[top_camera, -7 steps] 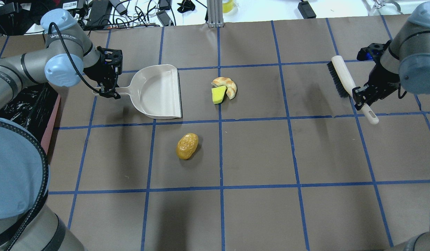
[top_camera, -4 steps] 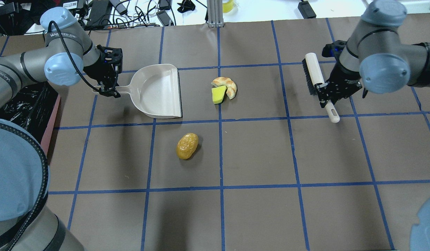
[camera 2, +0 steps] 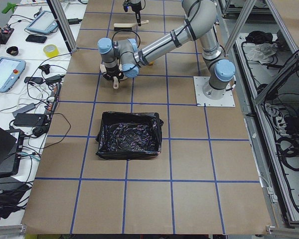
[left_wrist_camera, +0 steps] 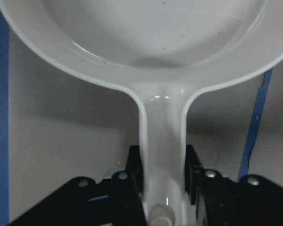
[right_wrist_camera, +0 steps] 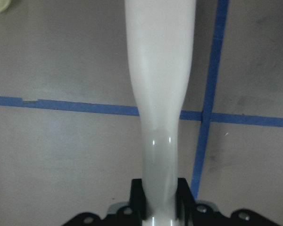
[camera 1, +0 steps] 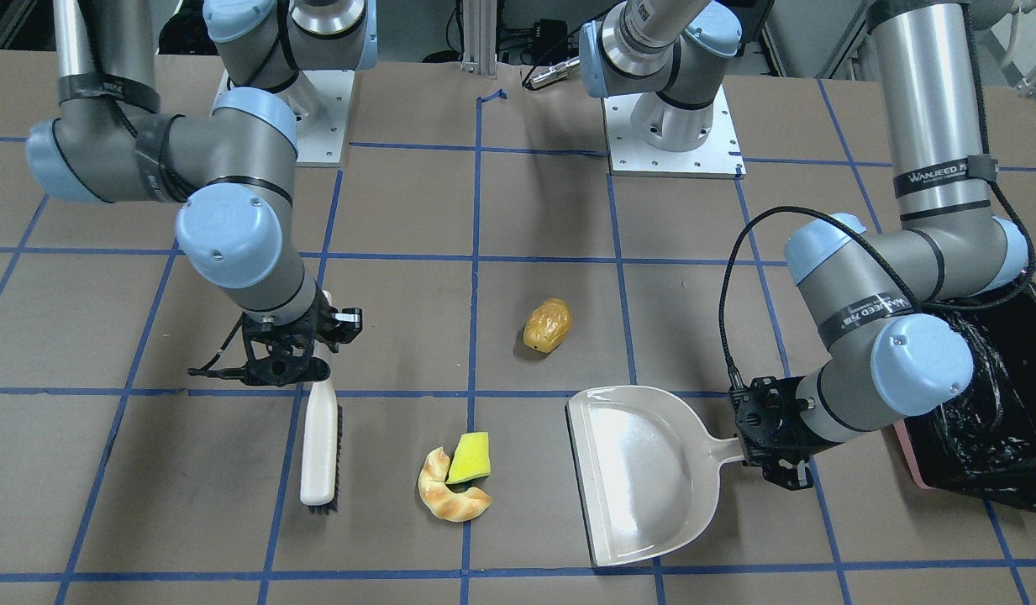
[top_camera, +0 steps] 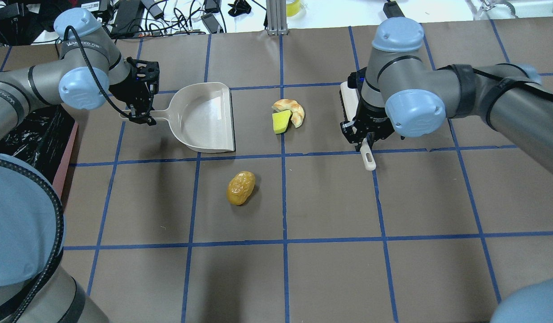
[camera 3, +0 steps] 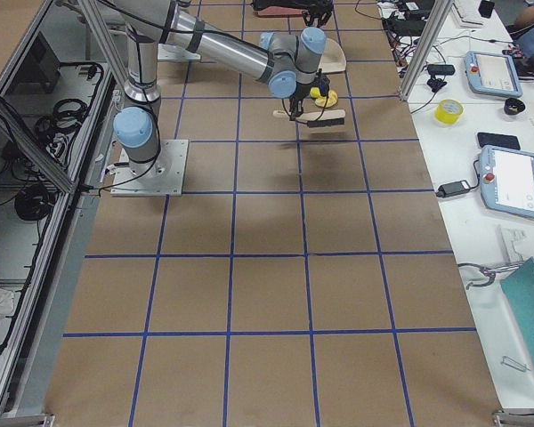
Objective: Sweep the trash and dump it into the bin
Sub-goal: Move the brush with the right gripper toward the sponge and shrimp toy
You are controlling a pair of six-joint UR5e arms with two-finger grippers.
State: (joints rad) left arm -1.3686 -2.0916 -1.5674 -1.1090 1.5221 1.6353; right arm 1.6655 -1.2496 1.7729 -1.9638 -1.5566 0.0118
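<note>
The tan twisted bread piece [top_camera: 293,110] and the yellow-green sponge wedge [top_camera: 280,121] lie together mid-table [camera 1: 454,497]. The golden-brown lump [top_camera: 240,188] lies apart, nearer me [camera 1: 547,324]. My left gripper [top_camera: 139,117] is shut on the handle of the cream dustpan [top_camera: 203,118], which rests on the table, its mouth toward the trash [left_wrist_camera: 162,169]. My right gripper [top_camera: 363,139] is shut on the white handle of a black-bristled brush [camera 1: 320,449], just right of the bread and sponge [right_wrist_camera: 159,197]. The pink bin with its black bag [camera 1: 980,403] stands on the table to my left.
Brown table cover with a blue tape grid [top_camera: 330,197]. Cables and gear lie beyond the far edge [top_camera: 177,13]. My right arm's elbow and forearm [top_camera: 437,94] stretch over the right half of the table. Tablets and tape rolls sit on side benches [camera 3: 507,178].
My right arm has swung left with the brush, from farther right to just right of the bread and sponge. The left gripper, dustpan and trash have not moved.
</note>
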